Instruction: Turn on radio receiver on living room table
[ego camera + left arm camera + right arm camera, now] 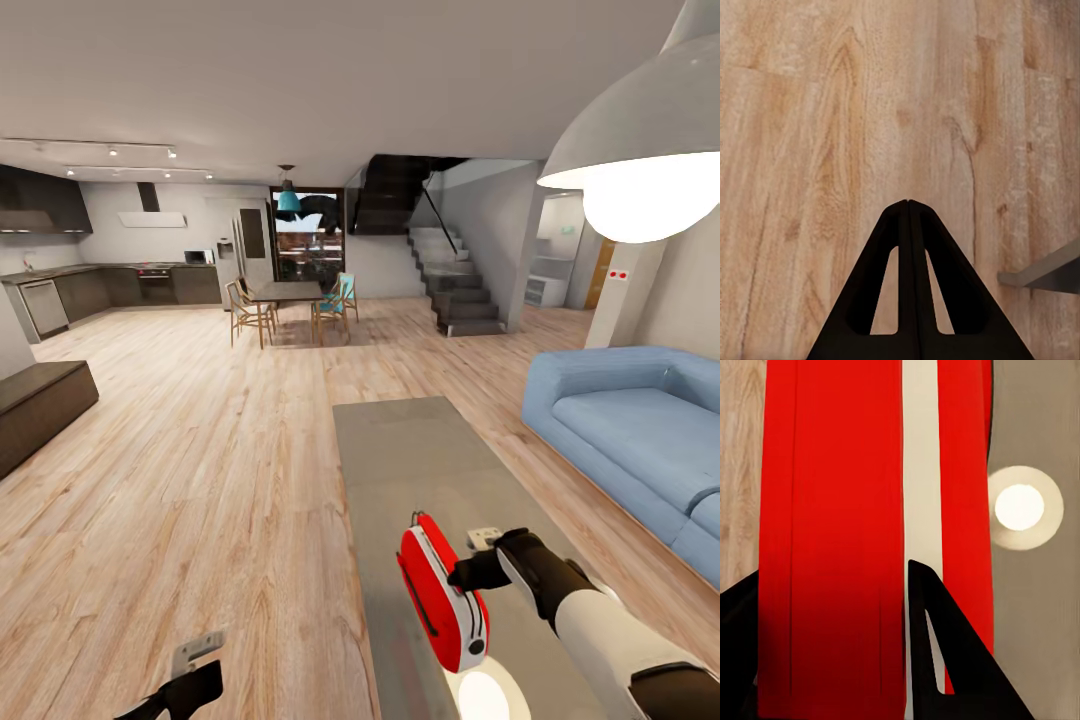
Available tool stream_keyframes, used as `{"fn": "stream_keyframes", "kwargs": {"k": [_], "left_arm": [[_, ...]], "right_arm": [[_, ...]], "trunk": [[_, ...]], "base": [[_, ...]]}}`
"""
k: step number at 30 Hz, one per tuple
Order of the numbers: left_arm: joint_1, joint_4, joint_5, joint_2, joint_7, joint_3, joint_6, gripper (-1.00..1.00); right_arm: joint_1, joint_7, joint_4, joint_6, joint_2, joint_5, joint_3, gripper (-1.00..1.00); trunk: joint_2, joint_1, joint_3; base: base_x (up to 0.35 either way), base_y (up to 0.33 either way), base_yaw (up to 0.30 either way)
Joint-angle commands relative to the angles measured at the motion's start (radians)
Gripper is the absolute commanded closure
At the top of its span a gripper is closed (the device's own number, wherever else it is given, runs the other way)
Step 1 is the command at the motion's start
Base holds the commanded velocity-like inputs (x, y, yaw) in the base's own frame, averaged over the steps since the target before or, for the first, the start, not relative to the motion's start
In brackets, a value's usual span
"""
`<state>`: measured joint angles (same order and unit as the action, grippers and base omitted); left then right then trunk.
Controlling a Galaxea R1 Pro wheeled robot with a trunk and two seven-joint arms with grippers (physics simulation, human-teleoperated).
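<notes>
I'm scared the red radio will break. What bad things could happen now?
The radio looks lifted and tilted over the table in the right claw; it might slip and drop. Its left side hangs near the table's edge, so it could hit the wood floor.

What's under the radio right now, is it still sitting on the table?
The radio receiver stands on edge over the grey table, beside the lamp's reflection. The right tool straddles it. Whether its bottom edge touches the tabletop is hidden.

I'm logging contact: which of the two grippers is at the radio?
The right gripper: its fingers straddle the red radio receiver on the grey table. The left gripper is pressed shut over bare wood floor.
</notes>
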<state>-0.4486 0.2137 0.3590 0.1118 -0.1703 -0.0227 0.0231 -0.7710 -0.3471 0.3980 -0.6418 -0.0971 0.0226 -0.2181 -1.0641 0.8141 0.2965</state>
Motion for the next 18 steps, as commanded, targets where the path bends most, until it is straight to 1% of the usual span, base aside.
{"fn": "stream_keyframes", "kwargs": {"k": [1, 5, 9, 13, 18], "left_arm": [[-0.001, -0.001, 0.004, 0.000, -0.005, -0.003, 0.003, 1.00], [-0.001, -0.001, 0.007, 0.000, -0.006, -0.004, 0.007, 1.00], [-0.001, -0.001, 0.008, -0.003, -0.006, -0.005, 0.009, 1.00], [-0.001, -0.001, 0.008, -0.004, -0.005, -0.005, 0.009, 1.00], [-0.001, -0.001, 0.008, -0.004, -0.005, -0.005, 0.009, 1.00]], "right_arm": [[-0.001, -0.003, -0.003, 0.002, -0.001, 0.008, -0.004, 1.00], [-0.001, -0.014, -0.012, 0.013, -0.001, 0.009, -0.004, 1.00], [-0.001, -0.052, -0.043, 0.029, -0.001, 0.009, -0.004, 1.00], [-0.001, -0.060, -0.093, 0.089, -0.001, 0.006, -0.004, 1.00], [-0.001, -0.052, -0.158, 0.133, -0.001, 0.004, -0.004, 1.00]], "trunk": [[-0.001, 0.000, 0.001], [-0.001, 0.000, 0.001], [-0.001, 0.000, 0.001], [-0.001, 0.000, 0.001], [-0.001, 0.000, 0.001]], "base": [[0.000, 0.000, 0.000], [0.000, 0.000, 0.000], [0.000, 0.000, 0.000], [0.000, 0.000, 0.000], [0.000, 0.000, 0.000]]}}
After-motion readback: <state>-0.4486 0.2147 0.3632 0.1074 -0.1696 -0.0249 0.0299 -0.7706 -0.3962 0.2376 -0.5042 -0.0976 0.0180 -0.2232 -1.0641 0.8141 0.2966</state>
